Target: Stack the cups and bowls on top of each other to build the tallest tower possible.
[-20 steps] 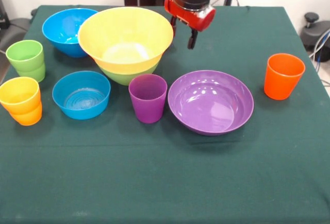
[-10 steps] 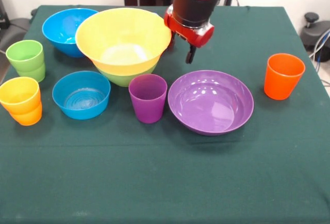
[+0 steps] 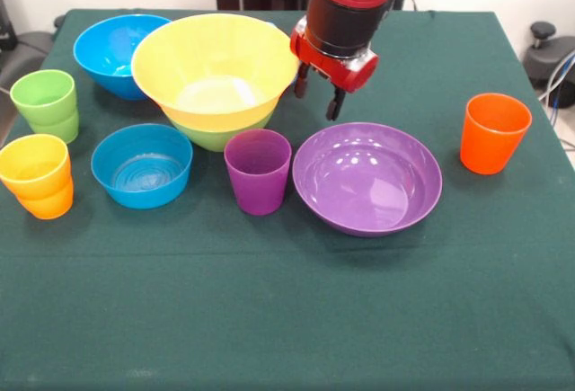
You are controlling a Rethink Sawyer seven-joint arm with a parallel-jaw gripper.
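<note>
The large yellow bowl (image 3: 216, 63) sits nested in the lime green bowl (image 3: 220, 132) at the back. My gripper (image 3: 316, 99) hangs open and empty just right of the yellow bowl's rim, above the far rim of the purple bowl (image 3: 367, 177). A purple cup (image 3: 258, 171) stands left of the purple bowl. A big blue bowl (image 3: 117, 49) is at the back left and a smaller blue bowl (image 3: 142, 164) in front of it. A green cup (image 3: 45, 103) and a yellow cup (image 3: 34, 164) stand at the left. An orange cup (image 3: 492, 132) stands at the right. No light blue cup shows.
The green cloth table (image 3: 287, 319) stretches bare across the front. Dark objects and cables (image 3: 552, 58) lie beyond the table's right edge.
My gripper has come down and toward the camera, from beside the yellow bowl's rim to just above the purple bowl's far rim. The yellow bowl shifted slightly left.
</note>
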